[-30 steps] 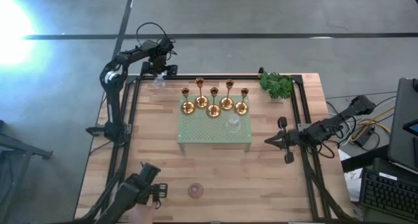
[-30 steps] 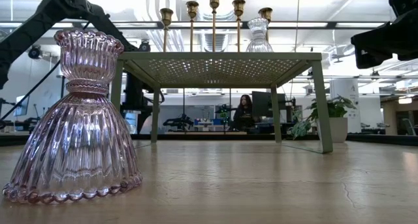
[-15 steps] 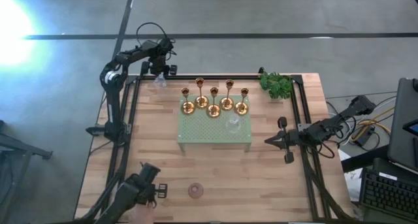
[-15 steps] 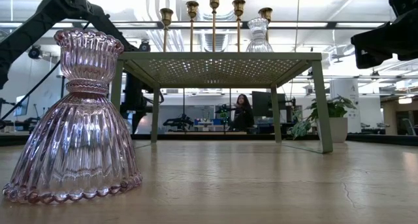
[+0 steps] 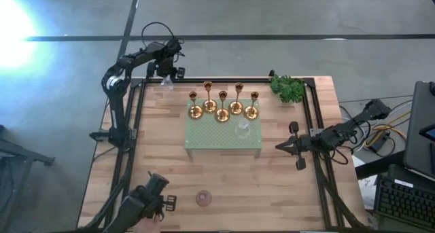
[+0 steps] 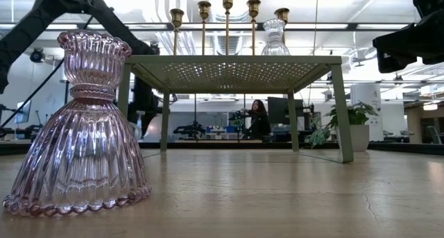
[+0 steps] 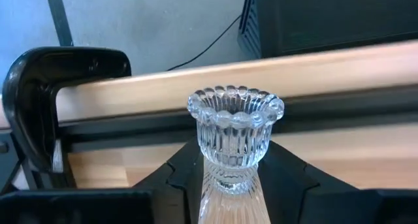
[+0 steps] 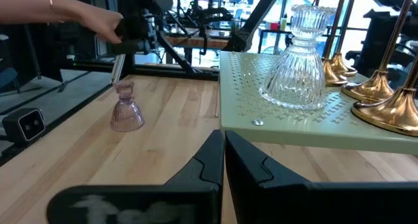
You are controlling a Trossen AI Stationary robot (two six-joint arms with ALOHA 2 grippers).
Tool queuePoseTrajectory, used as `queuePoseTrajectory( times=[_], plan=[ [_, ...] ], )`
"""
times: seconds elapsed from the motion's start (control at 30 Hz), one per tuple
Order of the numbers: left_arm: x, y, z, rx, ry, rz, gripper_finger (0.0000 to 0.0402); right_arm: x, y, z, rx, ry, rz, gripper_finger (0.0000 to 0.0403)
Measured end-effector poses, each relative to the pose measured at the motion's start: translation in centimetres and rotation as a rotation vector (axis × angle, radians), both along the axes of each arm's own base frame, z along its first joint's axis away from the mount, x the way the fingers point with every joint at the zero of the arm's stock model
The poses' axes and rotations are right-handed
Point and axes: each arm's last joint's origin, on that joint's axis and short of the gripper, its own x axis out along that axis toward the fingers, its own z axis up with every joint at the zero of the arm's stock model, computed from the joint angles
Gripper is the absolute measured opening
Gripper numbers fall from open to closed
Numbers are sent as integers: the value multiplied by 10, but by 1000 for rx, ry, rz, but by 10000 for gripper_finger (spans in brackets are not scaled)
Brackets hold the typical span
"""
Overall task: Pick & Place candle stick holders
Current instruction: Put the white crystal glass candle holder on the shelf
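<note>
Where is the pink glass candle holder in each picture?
High view: pink glass holder near the bottom edge, left of middle.
Low view: big, at the left.
Left wrist view: not in it; only a clear glass holder.
Right wrist view: small, on the wood at the left.
Shared landmark: the green tray, except in the left wrist view.

Both arms are matte black, built of slim tubular links with chunky rounded joints. A black cable loops above the left arm. The right arm ends in a pincer with black wedge-shaped fingers and moulded steps.
</note>
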Motion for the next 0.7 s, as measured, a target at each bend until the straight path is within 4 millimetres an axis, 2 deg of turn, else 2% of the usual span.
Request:
queuePoseTrajectory(
  times=[0.17,0.37,0.7],
  plan=[
    [0,-20,13,10,-11,-19,122,0,0,0,0,0,0,8],
    [-11,-58,22,25,-36,-7,122,0,0,0,0,0,-1,9],
    [-39,-151,36,155,-195,50,122,0,0,0,0,0,-1,9]
  ],
)
